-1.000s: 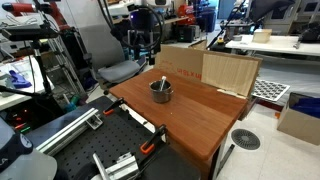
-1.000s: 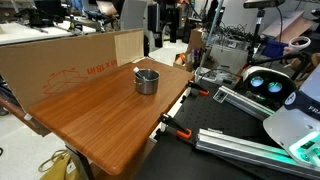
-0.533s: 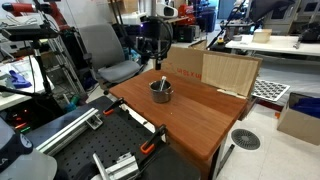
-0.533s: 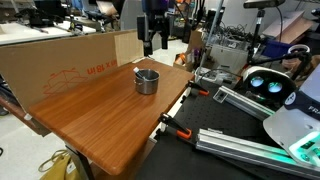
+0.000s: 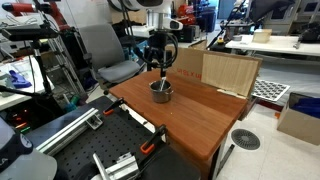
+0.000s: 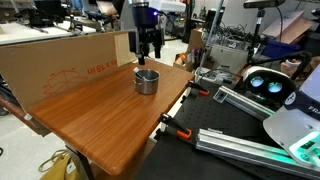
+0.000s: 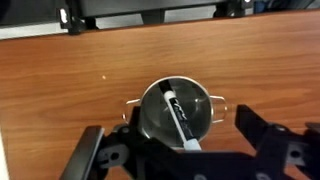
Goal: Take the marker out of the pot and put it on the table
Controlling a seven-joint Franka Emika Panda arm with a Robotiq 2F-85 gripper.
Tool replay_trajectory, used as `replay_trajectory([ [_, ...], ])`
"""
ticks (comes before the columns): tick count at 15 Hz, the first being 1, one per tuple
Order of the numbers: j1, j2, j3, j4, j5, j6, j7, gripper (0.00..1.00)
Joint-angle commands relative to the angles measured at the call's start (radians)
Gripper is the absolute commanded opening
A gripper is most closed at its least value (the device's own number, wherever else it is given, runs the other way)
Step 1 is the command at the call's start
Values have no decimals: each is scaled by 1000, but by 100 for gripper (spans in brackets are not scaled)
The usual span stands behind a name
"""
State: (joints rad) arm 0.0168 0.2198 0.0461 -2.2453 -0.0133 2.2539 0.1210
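Note:
The small steel pot [image 7: 174, 110] sits on the reddish-brown table [image 7: 60, 80]; it also shows in both exterior views [image 5: 161, 91] [image 6: 147, 81]. The white marker with a black end [image 7: 178, 113] lies slanted inside the pot, its tip leaning on the rim [image 5: 163, 80]. My gripper [image 7: 172, 150] hangs directly above the pot, open and empty, one finger on each side of it. In both exterior views the gripper [image 5: 160, 62] [image 6: 148, 50] is a short way above the pot.
A cardboard wall [image 6: 60, 60] lines one table edge, and cardboard panels [image 5: 215, 70] stand behind the pot. An office chair [image 5: 110, 55] is near the table's corner. Black slotted bench and clamps [image 5: 110, 140] adjoin the table's near edge.
The arm has come down towards the pot; the gripper now hangs right above it. Pot and marker have not moved.

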Motion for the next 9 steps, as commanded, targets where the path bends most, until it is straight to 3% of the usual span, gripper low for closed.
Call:
replay_trajectory([
  [1,21,71,-20,56,-34,17,34,100],
  [8,37,179,-30,123,-28,38,57,100],
  [9,40,190,-31,133,-25,35,60,75],
])
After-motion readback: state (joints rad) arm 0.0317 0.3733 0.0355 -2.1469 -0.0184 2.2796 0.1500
